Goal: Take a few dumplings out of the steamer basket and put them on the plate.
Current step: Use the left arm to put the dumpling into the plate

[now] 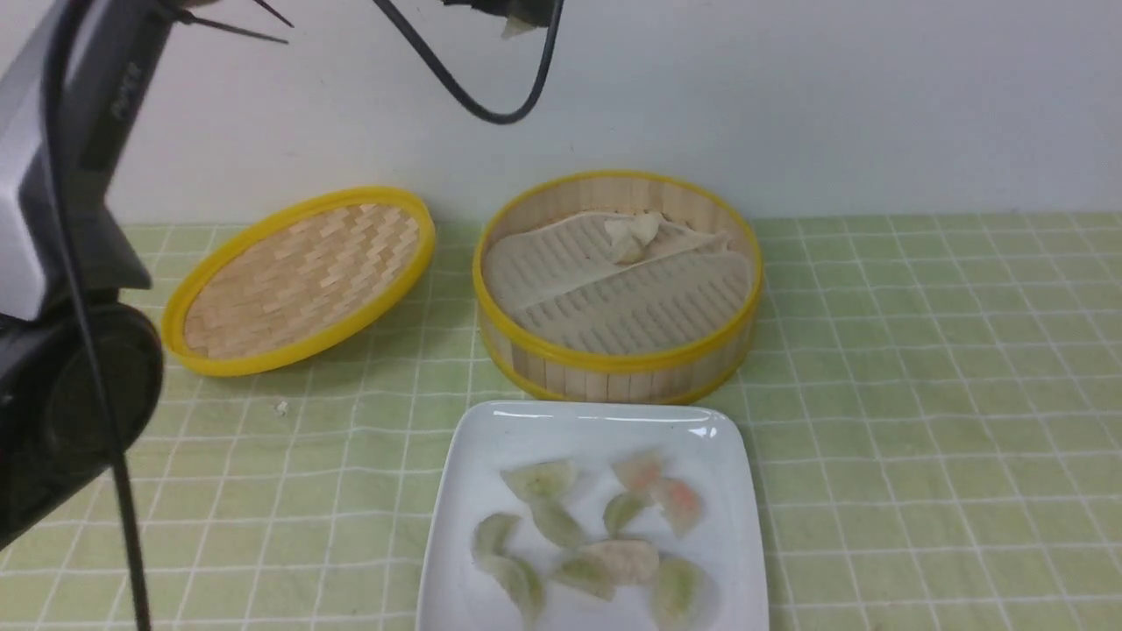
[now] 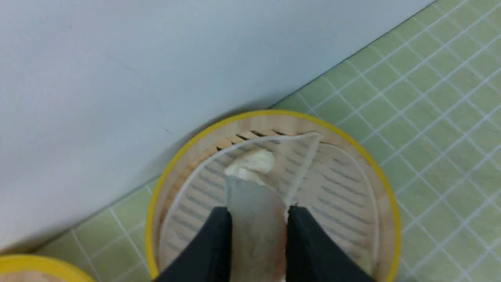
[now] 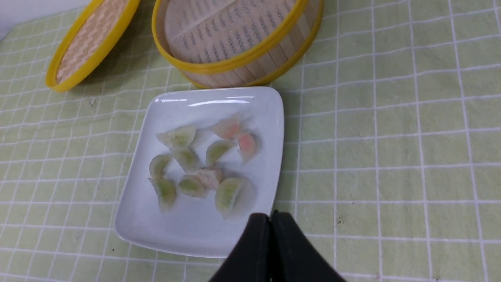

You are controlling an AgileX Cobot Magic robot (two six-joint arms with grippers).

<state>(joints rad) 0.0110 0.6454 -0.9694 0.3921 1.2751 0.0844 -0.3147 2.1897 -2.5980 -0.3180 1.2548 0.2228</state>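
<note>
The steamer basket (image 1: 614, 361) stands at the back, with one cream-white dumpling (image 1: 633, 235) on its ribbed liner near the far wall. That dumpling (image 2: 252, 164) also shows in the left wrist view. High above the basket, my left gripper (image 2: 258, 213) is shut on a pale dumpling (image 2: 256, 239); a scrap of it (image 1: 517, 28) shows at the front view's top edge. The white square plate (image 1: 491, 438) lies in front of the basket and holds several green-tinted and pink-tinted dumplings. My right gripper (image 3: 270, 217) is shut and empty, high above the table.
The woven yellow-rimmed lid (image 1: 298, 280) leans to the left of the basket. A white wall rises right behind the basket. My left arm's body (image 1: 61, 263) fills the left edge, and a black cable (image 1: 491, 109) hangs at the top. A green checked cloth covers the table.
</note>
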